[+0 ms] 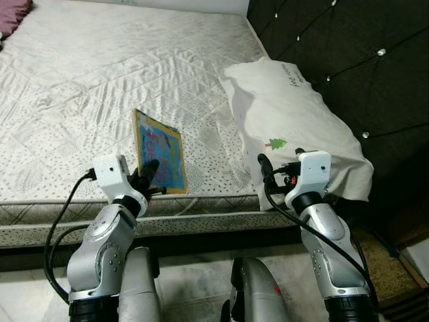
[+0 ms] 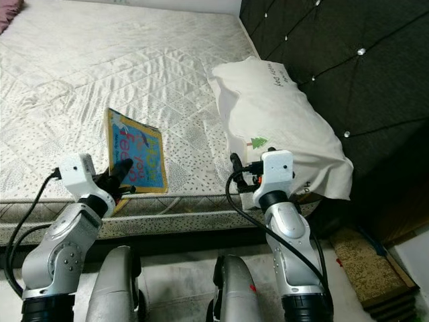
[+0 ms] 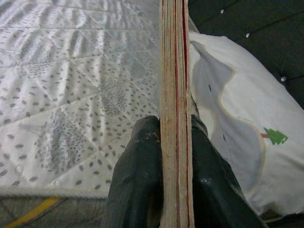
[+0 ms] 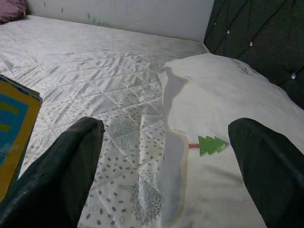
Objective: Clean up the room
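Yellow-edged book [image 1: 159, 151] upright in the air near the mattress [image 1: 80, 100] front edge, being pinched by the left gripper [image 1: 150, 176]. Right gripper [image 4: 166, 156] hovering spread wide, grasping nothing, beside the white pillow [image 1: 295, 121].

A pale quilted mattress with a speckled pattern [image 1: 100, 87] is bordered on one side by a dark button-tufted padded headboard [image 1: 348, 54], while a brown woven floor mat [image 2: 365, 265] is seen beside the bed.
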### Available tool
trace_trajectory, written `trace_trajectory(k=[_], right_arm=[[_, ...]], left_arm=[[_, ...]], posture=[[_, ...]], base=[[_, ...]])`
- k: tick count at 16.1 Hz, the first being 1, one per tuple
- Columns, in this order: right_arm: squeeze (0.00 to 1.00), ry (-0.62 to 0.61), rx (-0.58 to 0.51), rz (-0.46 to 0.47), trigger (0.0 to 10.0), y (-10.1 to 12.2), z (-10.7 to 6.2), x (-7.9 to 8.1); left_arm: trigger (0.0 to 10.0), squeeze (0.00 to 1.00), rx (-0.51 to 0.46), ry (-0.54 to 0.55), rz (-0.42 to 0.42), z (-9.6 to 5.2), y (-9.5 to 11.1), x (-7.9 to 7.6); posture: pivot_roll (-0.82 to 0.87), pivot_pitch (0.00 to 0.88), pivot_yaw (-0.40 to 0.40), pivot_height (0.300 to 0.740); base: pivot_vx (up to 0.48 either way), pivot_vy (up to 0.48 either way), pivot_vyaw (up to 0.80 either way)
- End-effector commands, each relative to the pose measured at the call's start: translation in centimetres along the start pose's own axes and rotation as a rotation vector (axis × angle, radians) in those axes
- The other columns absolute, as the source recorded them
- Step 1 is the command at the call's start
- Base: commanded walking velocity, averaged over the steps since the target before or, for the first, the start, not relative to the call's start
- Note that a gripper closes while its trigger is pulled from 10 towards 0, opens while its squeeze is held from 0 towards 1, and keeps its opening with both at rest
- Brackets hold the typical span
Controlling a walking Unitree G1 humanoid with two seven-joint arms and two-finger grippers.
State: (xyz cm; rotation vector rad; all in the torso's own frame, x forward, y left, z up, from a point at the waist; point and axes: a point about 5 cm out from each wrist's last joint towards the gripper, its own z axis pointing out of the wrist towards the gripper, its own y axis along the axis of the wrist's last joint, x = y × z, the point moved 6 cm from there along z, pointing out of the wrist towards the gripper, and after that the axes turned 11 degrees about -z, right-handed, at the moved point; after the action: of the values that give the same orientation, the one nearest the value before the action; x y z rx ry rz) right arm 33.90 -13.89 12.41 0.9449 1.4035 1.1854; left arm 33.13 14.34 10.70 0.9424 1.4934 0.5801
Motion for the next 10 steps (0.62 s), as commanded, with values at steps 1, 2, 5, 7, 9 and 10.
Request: trace_trajectory(k=[1, 2, 5, 7, 9, 10], right_arm=[[0.00, -0.003, -0.014, -0.010, 10.0, 0.50, 0.18, -0.28], [0.00, -0.002, -0.015, -0.010, 10.0, 0.51, 0.19, -0.25], [0.00, -0.001, -0.016, -0.012, 10.0, 0.54, 0.20, -0.25], [0.00, 0.001, -0.019, -0.015, 10.0, 0.58, 0.21, -0.23], [0.00, 0.002, -0.019, -0.015, 10.0, 0.58, 0.22, -0.21], [0.00, 0.003, -0.020, -0.015, 10.0, 0.59, 0.23, -0.19]], left_arm=[[10.0, 0.00, -0.038, -0.052, 0.007, 0.21, 1.06, -1.34], [10.0, 0.00, -0.035, -0.056, 0.005, 0.25, 0.97, -1.42], [10.0, 0.00, -0.029, -0.061, 0.005, 0.21, 0.72, -1.56], [10.0, 0.00, -0.025, -0.060, 0.004, 0.16, 0.61, -1.51], [10.0, 0.00, -0.025, -0.059, 0.000, 0.18, 0.61, -1.53], [10.0, 0.00, -0.038, -0.054, -0.009, 0.24, 0.78, -1.56]], posture=[[-0.04, 0.086, -0.112, 0.618], [-0.04, 0.084, -0.112, 0.618], [-0.04, 0.083, -0.111, 0.618], [-0.04, 0.081, -0.112, 0.618], [-0.04, 0.079, -0.111, 0.618], [-0.04, 0.079, -0.111, 0.618]], base=[[0.307, 0.000, 0.00], [0.307, 0.000, 0.00], [0.308, 0.000, 0.00], [0.311, 0.000, 0.00], [0.294, 0.000, 0.00], [0.000, 0.000, 0.00]])
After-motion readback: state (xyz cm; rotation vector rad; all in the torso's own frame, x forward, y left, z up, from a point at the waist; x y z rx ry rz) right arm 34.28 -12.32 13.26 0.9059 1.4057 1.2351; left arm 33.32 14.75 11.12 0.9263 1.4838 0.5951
